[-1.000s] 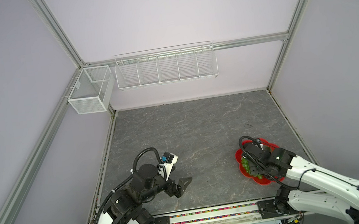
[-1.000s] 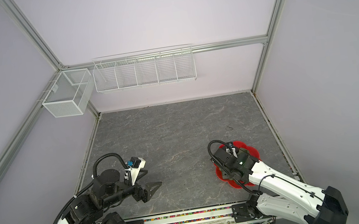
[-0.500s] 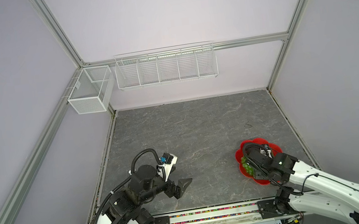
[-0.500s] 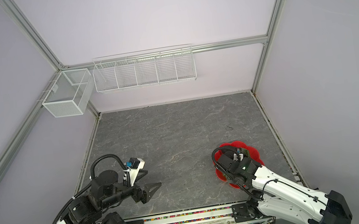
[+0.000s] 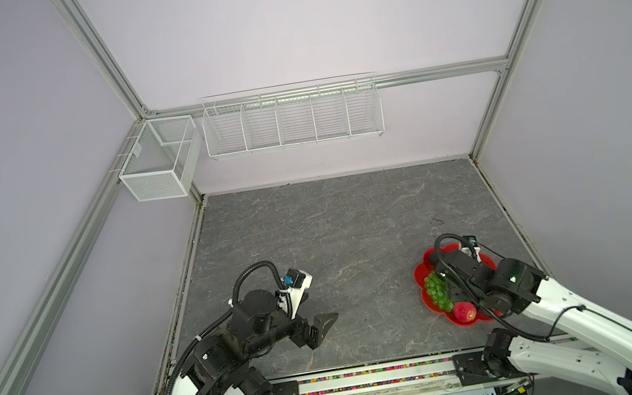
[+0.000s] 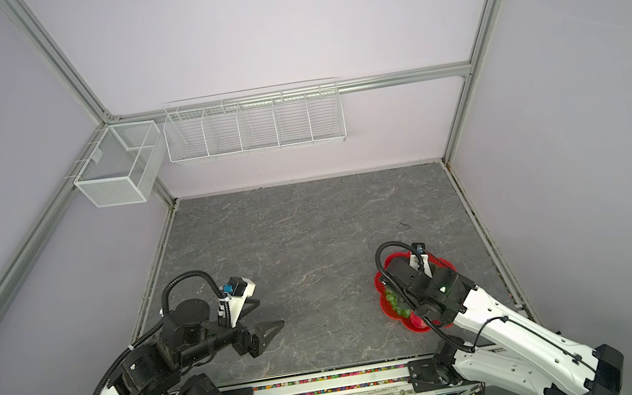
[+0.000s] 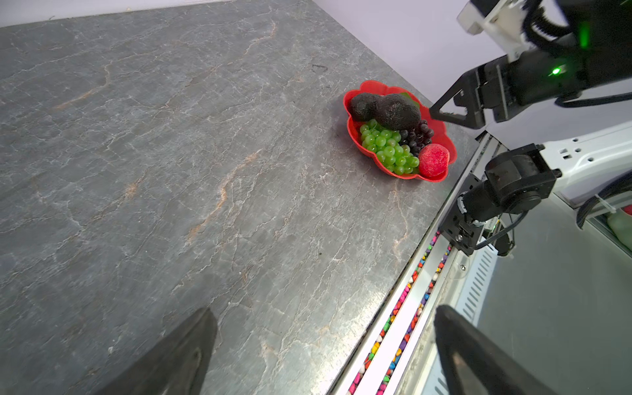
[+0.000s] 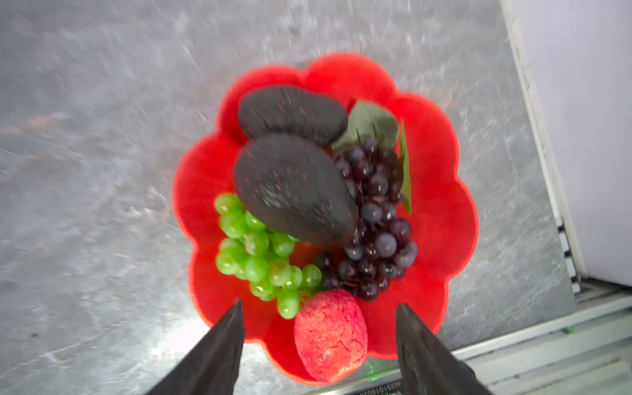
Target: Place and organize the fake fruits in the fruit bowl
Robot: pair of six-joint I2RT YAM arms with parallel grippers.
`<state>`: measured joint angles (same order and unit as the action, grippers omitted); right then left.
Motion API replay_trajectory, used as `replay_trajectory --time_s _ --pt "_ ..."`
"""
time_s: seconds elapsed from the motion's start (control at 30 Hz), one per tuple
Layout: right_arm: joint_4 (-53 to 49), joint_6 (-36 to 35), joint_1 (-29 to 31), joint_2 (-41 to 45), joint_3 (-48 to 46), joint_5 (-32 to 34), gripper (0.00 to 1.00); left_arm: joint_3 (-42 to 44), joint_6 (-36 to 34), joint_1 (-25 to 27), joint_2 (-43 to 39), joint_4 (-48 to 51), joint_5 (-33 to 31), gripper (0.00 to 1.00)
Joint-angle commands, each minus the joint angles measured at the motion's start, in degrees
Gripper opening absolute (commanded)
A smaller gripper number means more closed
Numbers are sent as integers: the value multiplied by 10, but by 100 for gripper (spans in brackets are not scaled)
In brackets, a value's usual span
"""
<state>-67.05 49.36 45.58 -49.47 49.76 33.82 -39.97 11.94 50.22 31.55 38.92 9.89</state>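
The red scalloped fruit bowl (image 5: 421,276) (image 6: 379,282) (image 7: 448,140) (image 8: 444,205) sits at the table's front right. In it lie two blackish avocados (image 7: 398,111) (image 8: 290,184), a green grape bunch (image 5: 437,295) (image 7: 390,150) (image 8: 260,260), a purple grape bunch with a leaf (image 7: 419,136) (image 8: 372,212) and a red apple (image 5: 465,311) (image 6: 417,320) (image 7: 433,160) (image 8: 330,335). My right gripper (image 8: 319,304) (image 7: 444,114) hovers open above the bowl. The apple lies below, between its fingers, untouched. My left gripper (image 5: 326,329) (image 6: 269,338) (image 7: 325,309) is open and empty at the front left.
A white wire basket rack (image 5: 293,122) hangs on the back wall and a mesh box (image 5: 159,166) on the left wall. A rail filled with coloured beads (image 5: 372,372) (image 7: 407,307) runs along the table's front edge. The right wall stands close to the bowl.
My right gripper has opened and its arm has moved to the right, uncovering more of the bowl with the apple lying in it. The left arm has not moved.
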Motion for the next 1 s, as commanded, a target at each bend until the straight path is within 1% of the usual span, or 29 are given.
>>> replay_trajectory --time_s 0.0,0.07,0.13,0.17,0.23,0.27,0.3,0.33,0.37,0.4,0.43,0.47,0.53,0.57,0.63,0.7,0.8,0.87,0.93,0.97 --pt "35 -99 -12 -1 53 45 89 -12 5 2 8 10 -36 99" --pt "109 -191 -50 -13 71 33 88 -23 21 2 22 8 -69 99" --pt "190 -274 -130 -35 86 -27 89 -49 34 2 51 9 -122 99" --pt "231 -305 -179 -43 87 -62 89 -75 35 2 75 12 -160 99" --pt "331 -361 -268 -47 67 -147 89 -116 33 2 113 15 -259 99" --pt "390 -381 -310 -48 45 -190 89 -129 35 1 148 11 -335 99" --pt "444 -393 -356 -54 22 -232 89 -132 43 0 165 1 -423 99" --pt "491 -403 -394 -66 1 -272 89 -125 31 -9 186 -24 -499 99" --pt "529 -413 -418 -80 -27 -294 89 -112 17 -23 201 -55 -561 99" --pt "575 -425 -441 -97 -53 -310 89 -88 9 -49 213 -94 -614 99" --pt "621 -443 -458 -114 -75 -334 89 -65 1 -78 228 -147 -652 99" --pt "657 -456 -466 -127 -97 -347 89 -26 -13 -106 236 -204 -667 99" --pt "732 -485 -468 -154 -140 -344 89 47 -50 -170 250 -339 -674 99" --pt "752 -494 -468 -162 -154 -340 89 76 -61 -196 254 -390 -674 99" --pt "796 -497 -469 -168 -188 -338 89 139 -72 -254 250 -479 -645 99" --pt "847 -508 -469 -163 -224 -338 89 192 -83 -294 237 -564 -605 99" --pt "953 -515 -469 -156 -293 -319 89 241 -69 -351 216 -647 -510 99" --pt "1034 -520 -470 -163 -331 -318 89 252 -54 -386 222 -668 -465 99" --pt "1084 -521 -469 -191 -341 -329 89 247 -36 -418 254 -671 -439 99" --pt "1094 -519 -470 -208 -337 -339 89 243 -36 -424 274 -677 -435 99"
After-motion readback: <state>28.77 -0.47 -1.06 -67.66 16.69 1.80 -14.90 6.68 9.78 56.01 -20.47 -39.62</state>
